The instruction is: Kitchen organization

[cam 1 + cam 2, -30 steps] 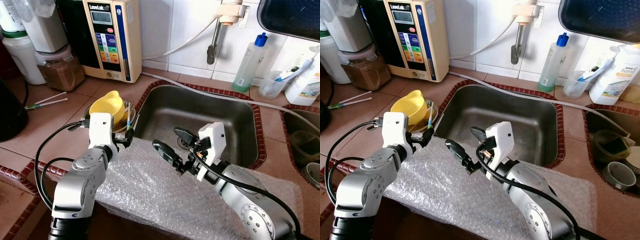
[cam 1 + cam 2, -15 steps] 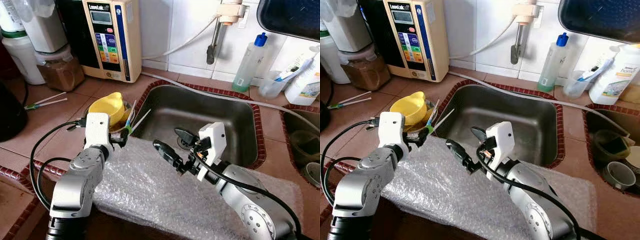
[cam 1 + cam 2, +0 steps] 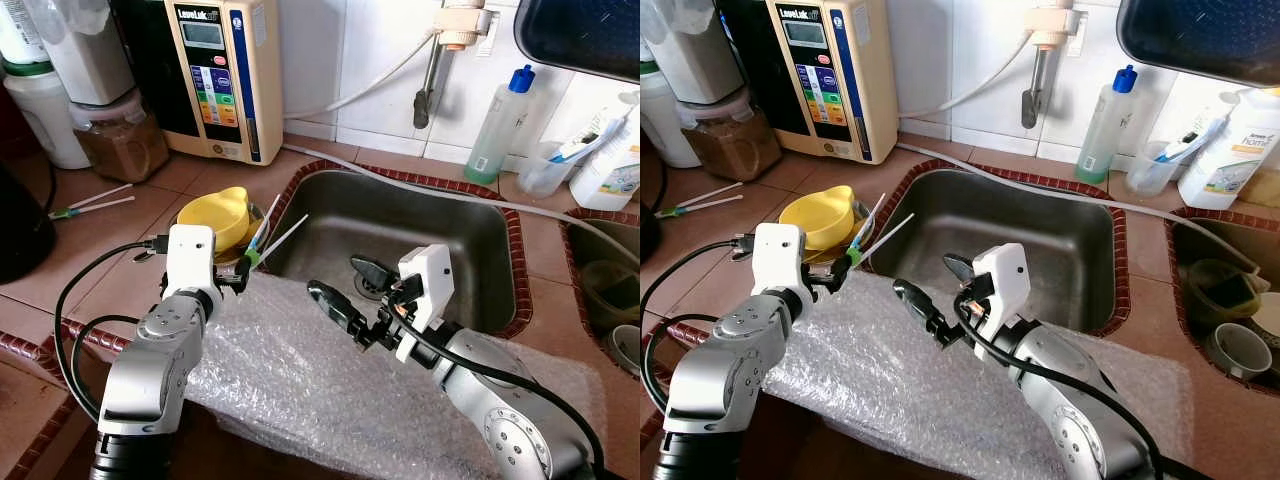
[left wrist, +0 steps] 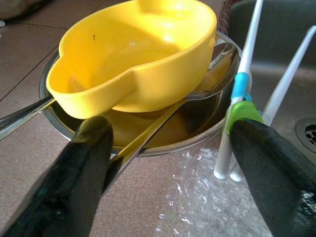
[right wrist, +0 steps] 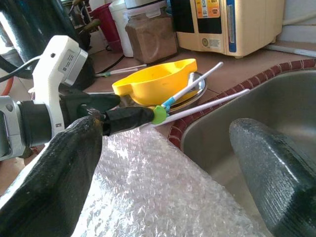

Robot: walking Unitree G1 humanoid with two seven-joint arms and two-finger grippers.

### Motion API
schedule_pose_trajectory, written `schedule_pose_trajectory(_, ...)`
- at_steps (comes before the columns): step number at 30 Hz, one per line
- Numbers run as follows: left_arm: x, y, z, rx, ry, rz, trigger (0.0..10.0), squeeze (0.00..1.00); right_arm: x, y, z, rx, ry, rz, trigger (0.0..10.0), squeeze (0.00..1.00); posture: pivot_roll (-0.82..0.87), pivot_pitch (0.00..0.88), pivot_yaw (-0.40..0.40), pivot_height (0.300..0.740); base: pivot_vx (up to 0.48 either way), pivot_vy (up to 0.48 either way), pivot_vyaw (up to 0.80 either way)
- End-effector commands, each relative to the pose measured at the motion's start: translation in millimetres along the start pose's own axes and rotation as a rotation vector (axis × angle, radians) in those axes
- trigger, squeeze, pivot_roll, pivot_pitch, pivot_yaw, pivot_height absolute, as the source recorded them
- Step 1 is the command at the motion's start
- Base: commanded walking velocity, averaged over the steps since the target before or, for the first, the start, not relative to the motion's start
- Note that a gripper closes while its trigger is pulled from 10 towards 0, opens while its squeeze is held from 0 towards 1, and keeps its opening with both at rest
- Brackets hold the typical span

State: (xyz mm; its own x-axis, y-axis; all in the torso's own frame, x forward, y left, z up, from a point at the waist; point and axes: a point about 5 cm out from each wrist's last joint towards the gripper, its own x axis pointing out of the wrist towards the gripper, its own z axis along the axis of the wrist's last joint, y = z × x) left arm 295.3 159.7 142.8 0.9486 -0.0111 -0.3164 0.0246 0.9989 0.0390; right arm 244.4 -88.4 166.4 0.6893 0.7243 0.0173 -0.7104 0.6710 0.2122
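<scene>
Far left of the counter there's a jar of brown powder (image 3: 122, 140), with a second pair of white chopsticks (image 3: 92, 201) lying flat on the tiles just in front of it. Right of that, against the wall, sits a beige water ionizer (image 3: 222, 75).

The left gripper (image 3: 243, 278) is at the near-left corner of the sink (image 3: 410, 235), right by a yellow bowl (image 3: 221, 213) that sits in a shallow metal dish (image 4: 197, 132). A metal spoon (image 4: 148, 136) lies across that dish under the bowl. The wrist camera shows the gripper's fingers (image 4: 79, 163) spread apart, one in front of the dish edge. A pair of white training chopsticks (image 3: 268, 235) joined by a green-and-blue clip (image 4: 240, 106) leans right up against the other finger, tips pointing up and away toward the sink. I honestly can't tell if they're actually pinched or just resting on the finger.

A sheet of bubble wrap (image 3: 300, 385) covers the near counter edge under both arms.

The right gripper (image 3: 343, 292) hovers over the bubble wrap at the near rim of the sink, jaws wide apart, holding nothing.

Far right behind the sink: a green dish soap bottle (image 3: 497, 125) with a blue cap, then a small clear cup (image 3: 545, 168) with toothbrushes.
</scene>
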Motion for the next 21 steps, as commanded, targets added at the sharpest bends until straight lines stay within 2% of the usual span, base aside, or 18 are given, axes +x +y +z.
schedule_pose_trajectory(1, 0.9, 3.1, -5.2, 0.007, 0.018, 0.015, 0.0, 0.0, -0.7, -1.9, 3.2, -0.01, -0.012, -0.013, 10.0, 0.0, -0.04, 0.057, 0.02, 0.74, 0.0, 0.0, 0.0)
schedule_pose_trajectory(21, 2.5, 6.7, -3.3, 0.005, 0.011, 0.042, 0.0, 0.0, -0.7, -1.4, 2.9, -0.011, -0.014, -0.014, 10.0, 0.0, -0.05, 0.055, 0.024, 0.74, 0.0, 0.0, 0.0)
